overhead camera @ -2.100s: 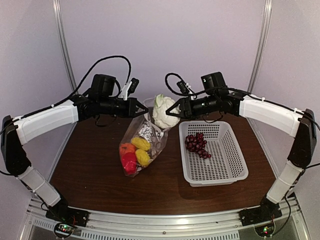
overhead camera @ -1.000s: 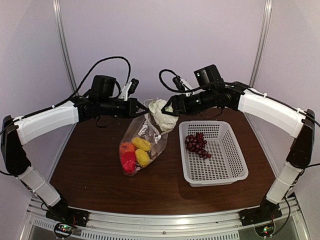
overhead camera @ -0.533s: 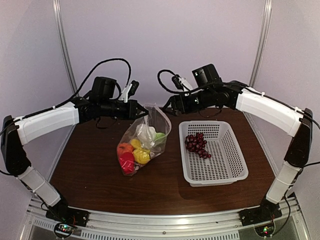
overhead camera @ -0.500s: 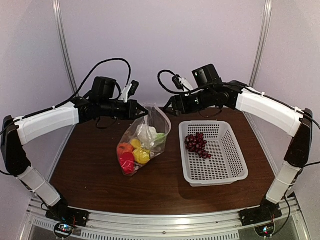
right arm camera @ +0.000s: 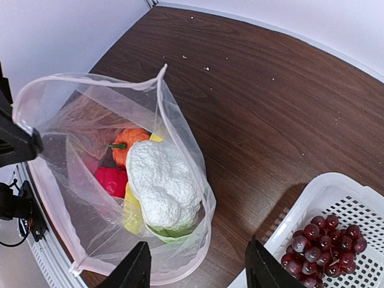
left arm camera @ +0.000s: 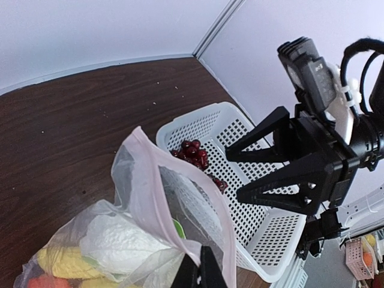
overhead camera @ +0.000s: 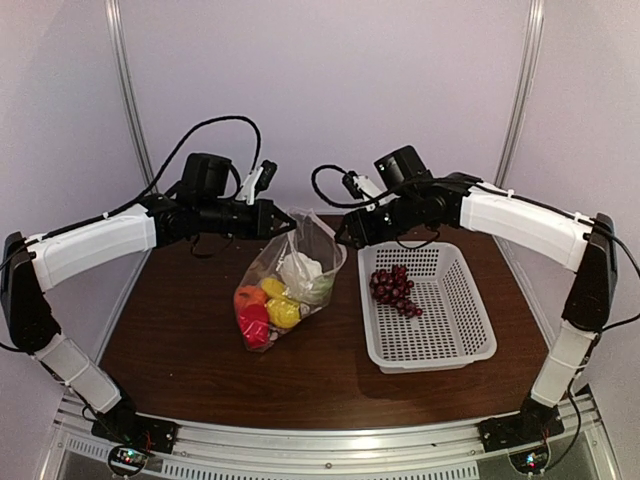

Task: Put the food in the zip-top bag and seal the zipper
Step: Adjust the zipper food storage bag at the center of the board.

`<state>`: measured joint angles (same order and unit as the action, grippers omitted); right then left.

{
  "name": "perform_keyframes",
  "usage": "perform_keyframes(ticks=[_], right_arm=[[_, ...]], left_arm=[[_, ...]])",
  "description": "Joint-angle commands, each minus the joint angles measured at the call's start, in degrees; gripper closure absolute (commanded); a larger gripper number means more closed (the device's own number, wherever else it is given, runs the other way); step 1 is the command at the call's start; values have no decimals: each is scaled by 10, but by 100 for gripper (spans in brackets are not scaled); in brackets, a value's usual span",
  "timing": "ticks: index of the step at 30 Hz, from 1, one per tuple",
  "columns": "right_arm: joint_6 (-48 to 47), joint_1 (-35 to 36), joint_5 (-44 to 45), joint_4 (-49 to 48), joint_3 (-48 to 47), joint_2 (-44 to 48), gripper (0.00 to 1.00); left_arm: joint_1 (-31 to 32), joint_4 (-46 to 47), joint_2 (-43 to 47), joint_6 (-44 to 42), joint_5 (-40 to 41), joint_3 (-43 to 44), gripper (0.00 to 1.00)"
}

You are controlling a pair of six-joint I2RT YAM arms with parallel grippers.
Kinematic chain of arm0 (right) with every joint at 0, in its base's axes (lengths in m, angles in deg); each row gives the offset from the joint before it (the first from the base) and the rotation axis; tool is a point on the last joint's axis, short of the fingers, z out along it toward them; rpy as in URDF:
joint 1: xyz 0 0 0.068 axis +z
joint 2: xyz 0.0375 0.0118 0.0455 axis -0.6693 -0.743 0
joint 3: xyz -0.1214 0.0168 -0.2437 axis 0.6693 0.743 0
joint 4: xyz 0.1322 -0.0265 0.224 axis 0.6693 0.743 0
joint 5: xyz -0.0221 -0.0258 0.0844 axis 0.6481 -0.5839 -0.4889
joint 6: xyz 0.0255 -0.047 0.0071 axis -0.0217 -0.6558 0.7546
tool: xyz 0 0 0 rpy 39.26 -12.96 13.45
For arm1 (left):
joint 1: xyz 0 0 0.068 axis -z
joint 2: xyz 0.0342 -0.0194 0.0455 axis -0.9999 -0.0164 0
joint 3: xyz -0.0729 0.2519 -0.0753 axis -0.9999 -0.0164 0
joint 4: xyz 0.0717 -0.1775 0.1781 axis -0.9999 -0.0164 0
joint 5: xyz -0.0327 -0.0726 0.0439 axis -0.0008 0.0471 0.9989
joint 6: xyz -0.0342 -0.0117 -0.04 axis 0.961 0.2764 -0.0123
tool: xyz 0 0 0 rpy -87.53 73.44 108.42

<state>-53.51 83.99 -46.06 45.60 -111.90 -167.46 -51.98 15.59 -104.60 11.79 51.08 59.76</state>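
Observation:
The clear dotted zip-top bag [overhead camera: 290,275] stands open on the brown table. My left gripper [overhead camera: 284,225] is shut on its mouth edge with the zipper strip [left arm camera: 157,207] and holds it up; the pinch shows in the left wrist view [left arm camera: 200,269]. Inside lie the white cauliflower [right arm camera: 163,183], an orange fruit [right arm camera: 127,144], a red pepper [right arm camera: 112,181] and yellow pieces [overhead camera: 284,312]. My right gripper [overhead camera: 347,229] is open and empty, hovering between the bag's mouth and the basket; in its wrist view [right arm camera: 198,267] the jaws stand wide apart. Dark purple grapes [overhead camera: 394,288] lie in the basket.
The white perforated basket [overhead camera: 455,330] stands right of the bag, near the table's right edge. Grey-lilac walls close in the back and sides. The metal base rail [overhead camera: 330,445] runs along the near edge.
My right gripper let the cauliflower drop into the bag, opened, and moved slightly down toward the basket. The left gripper kept holding the bag's mouth.

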Motion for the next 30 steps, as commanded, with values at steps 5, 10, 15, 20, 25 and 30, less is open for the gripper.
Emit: perform_keyframes(ticks=[5,10,15,20,25,30], right_arm=[[-5,5,-1,16,-23,-49,64],[-14,5,-17,22,-52,-53,100],[-18,7,-117,20,-139,-53,100],[-67,38,-131,24,-210,-33,100],[-96,50,-89,42,-207,-53,100],[-126,49,-36,54,-237,-78,100]], left_arm=[[1,37,21,-12,5,-14,100],[1,27,26,-23,18,-17,100],[-1,3,42,-30,28,-9,100],[-1,14,89,-23,27,-18,100],[-1,4,148,-55,96,-36,100],[-2,-43,163,-97,159,-10,100]])
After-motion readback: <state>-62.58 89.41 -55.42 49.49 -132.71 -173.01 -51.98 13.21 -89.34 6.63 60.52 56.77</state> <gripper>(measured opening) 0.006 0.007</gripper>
